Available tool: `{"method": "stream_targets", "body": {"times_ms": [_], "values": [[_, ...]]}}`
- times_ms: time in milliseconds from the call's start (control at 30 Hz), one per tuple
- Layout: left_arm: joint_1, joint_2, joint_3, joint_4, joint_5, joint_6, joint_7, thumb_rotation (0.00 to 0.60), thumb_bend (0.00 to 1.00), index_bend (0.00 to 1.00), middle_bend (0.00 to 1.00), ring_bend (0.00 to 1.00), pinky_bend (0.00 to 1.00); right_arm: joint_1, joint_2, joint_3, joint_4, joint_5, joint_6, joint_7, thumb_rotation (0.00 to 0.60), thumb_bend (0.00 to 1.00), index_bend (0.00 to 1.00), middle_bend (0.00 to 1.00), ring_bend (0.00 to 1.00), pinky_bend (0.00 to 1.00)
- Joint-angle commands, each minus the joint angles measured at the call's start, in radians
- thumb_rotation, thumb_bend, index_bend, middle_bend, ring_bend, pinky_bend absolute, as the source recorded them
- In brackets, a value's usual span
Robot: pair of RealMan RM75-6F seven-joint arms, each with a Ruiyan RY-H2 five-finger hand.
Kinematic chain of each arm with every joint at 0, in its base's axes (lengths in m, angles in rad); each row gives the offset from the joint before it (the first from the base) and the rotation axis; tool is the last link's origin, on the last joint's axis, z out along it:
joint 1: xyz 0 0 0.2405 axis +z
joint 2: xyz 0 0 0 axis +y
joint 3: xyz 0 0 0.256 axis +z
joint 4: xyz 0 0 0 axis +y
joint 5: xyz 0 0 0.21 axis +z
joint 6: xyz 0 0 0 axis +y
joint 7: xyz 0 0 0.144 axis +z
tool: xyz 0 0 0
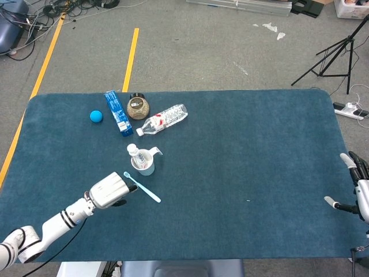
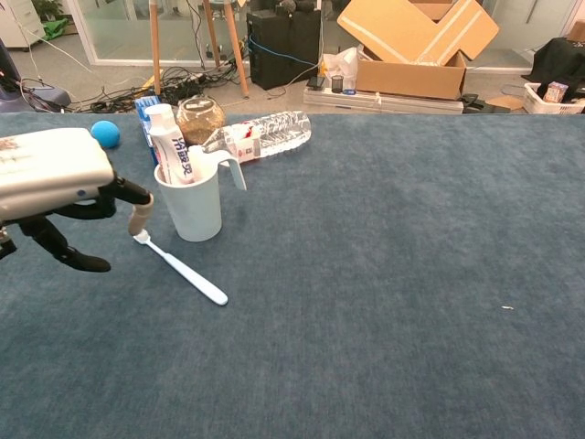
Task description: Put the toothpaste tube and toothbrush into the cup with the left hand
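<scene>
Reaching low over the blue table (image 1: 242, 173), the left hand (image 1: 108, 191) holds nothing; its fingers are apart, and in the chest view one fingertip (image 2: 140, 218) comes down right at the bristle end of the toothbrush (image 2: 180, 268), touching it or just above it; which one I cannot tell. That white toothbrush lies flat on the cloth, its head at the fingertips and its handle running away from the hand toward the table's near edge. Just beyond the fingertips stands the white cup (image 2: 190, 203), upright, with a handle on its far side. The toothpaste tube (image 2: 170, 144) stands inside it, cap up, leaning against the rim.

Farther from the hand, past the cup, lie a clear plastic water bottle (image 1: 163, 120) on its side, a round jar with a dark lid (image 1: 137, 107), a blue box (image 1: 117, 112) and a small blue ball (image 1: 96, 116), all well apart from the fingers.

At the opposite side of the table, the right hand (image 1: 358, 187) sits at the edge, empty, fingers spread, far from every object. It shows only in the head view.
</scene>
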Motion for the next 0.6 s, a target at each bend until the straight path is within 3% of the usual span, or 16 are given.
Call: {"method": "stream_targets", "body": {"times_ms": [33, 300, 433, 600], "values": [[-0.039, -0.035, -0.007, 0.025, -0.014, -0.057, 0.018, 0.600, 0.12, 0.47, 1.00, 1.00, 1.00, -0.003, 0.005, 0.001, 0.000, -0.001, 0.002, 0.013, 0.600, 0.00, 0.00, 0.00, 0.00, 0.60], [-0.094, -0.071, -0.006, 0.042, -0.054, -0.161, 0.059, 0.600, 0.14, 0.42, 1.00, 1.00, 1.00, -0.009, 0.012, 0.006, 0.007, 0.001, 0.010, 0.048, 0.600, 0.00, 0.00, 0.00, 0.00, 0.60], [-0.108, -0.083, -0.002, 0.042, -0.077, -0.196, 0.076, 0.600, 0.25, 0.40, 1.00, 1.00, 1.00, -0.014, 0.018, 0.010, 0.011, 0.002, 0.018, 0.069, 0.600, 0.00, 0.00, 0.00, 0.00, 0.60], [-0.119, -0.105, 0.005, 0.057, -0.098, -0.226, 0.090, 0.600, 0.30, 0.40, 1.00, 1.00, 1.00, -0.019, 0.023, 0.012, 0.014, 0.006, 0.022, 0.086, 0.600, 0.00, 0.00, 0.00, 0.00, 0.60]]}}
